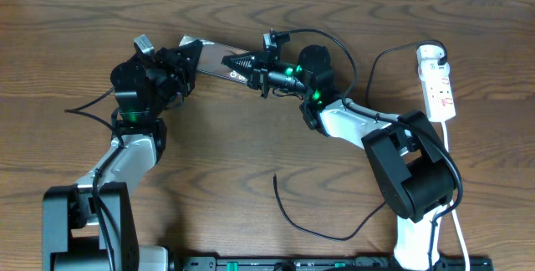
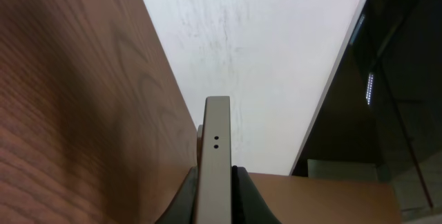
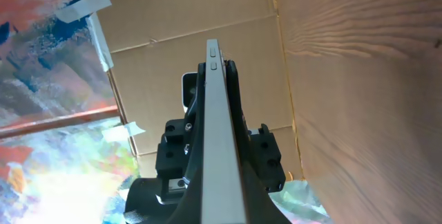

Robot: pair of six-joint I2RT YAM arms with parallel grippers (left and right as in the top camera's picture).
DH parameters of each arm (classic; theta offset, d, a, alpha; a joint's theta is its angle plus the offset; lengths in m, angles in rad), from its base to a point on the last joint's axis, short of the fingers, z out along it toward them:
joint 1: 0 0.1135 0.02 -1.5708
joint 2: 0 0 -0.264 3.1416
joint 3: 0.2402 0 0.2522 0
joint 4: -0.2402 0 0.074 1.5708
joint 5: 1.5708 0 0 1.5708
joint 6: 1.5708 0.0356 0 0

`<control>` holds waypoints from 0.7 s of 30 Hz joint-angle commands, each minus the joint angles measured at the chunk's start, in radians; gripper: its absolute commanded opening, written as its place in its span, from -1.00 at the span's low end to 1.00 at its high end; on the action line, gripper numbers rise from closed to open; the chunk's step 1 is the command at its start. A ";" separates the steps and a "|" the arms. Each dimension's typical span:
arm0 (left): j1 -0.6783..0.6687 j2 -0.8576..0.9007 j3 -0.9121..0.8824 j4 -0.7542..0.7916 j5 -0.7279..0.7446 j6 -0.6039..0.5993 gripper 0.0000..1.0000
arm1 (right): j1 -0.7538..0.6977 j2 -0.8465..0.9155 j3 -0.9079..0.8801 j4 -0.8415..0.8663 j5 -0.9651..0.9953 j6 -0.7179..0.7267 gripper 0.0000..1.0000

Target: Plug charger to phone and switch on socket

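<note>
Now, left gripper: its fingers are pinching one end of the phone, one on each flat face.
right gripper: is clamping the opposite end, its jaws pressed onto the phone's faces.
phone: is spanning the gap between the two grippers, raised off the table, near its far edge.
charger: is lying loose on the table's near side, well apart from the phone, with its free end near the table's middle.
socket: is lying at the right, beyond the right arm, with its white cord trailing toward the near edge.
</note>
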 commanded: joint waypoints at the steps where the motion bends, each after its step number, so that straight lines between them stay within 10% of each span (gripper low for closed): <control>1: -0.010 -0.011 0.016 0.010 0.015 0.050 -0.86 | 0.022 -0.008 0.009 -0.009 0.017 -0.051 -0.97; 11: -0.010 -0.011 0.016 0.010 0.013 0.046 -0.86 | 0.023 -0.008 0.009 -0.009 0.033 -0.051 -0.95; 17: -0.001 -0.011 0.016 0.010 0.014 0.046 -0.86 | 0.023 -0.008 0.009 -0.004 0.034 -0.075 0.82; 21: 0.022 -0.011 0.016 0.006 0.021 0.047 -0.86 | 0.023 -0.008 0.009 -0.004 0.035 -0.077 0.99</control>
